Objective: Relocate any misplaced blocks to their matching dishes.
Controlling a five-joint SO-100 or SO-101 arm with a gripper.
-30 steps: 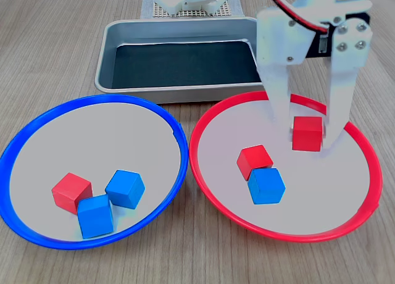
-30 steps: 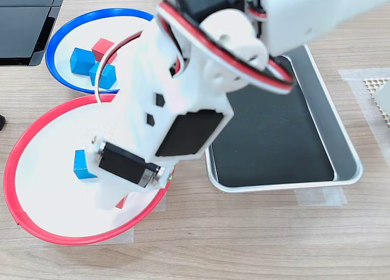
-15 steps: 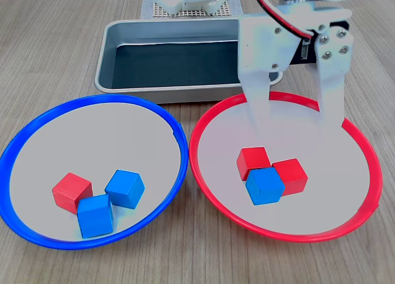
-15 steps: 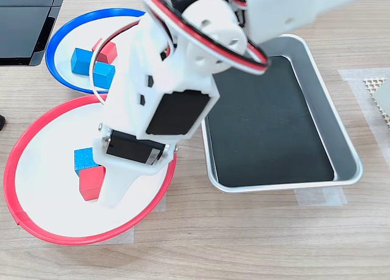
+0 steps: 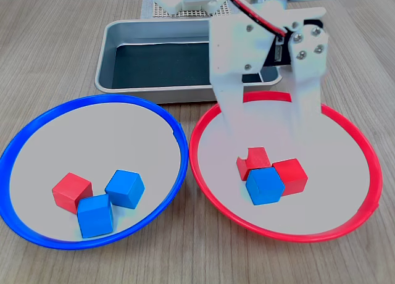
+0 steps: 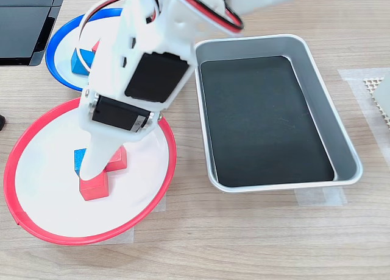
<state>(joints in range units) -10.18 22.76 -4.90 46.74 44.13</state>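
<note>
Targeting: blue block (image 5: 265, 185) in the red-rimmed plate (image 5: 203, 179), just below the gripper (image 5: 270, 131), wedged against two red blocks.
Gripper: spread, empty.
Advice: straddle blue only, avoid red neighbours.
Destination: blue-rimmed plate (image 5: 173, 126), beside.

The white plastic gripper (image 5: 266, 126) is held pointing downward from the white arm, its two fingers spread apart, nothing grasped.

- White plastic arm (image 6: 152, 42) with blocky shells; black servo bodies set into its side
- Red, black and white cables looping along the joints
- Pincer (image 5: 268, 120): two long white fingers; small silver screws by the hinge
</note>
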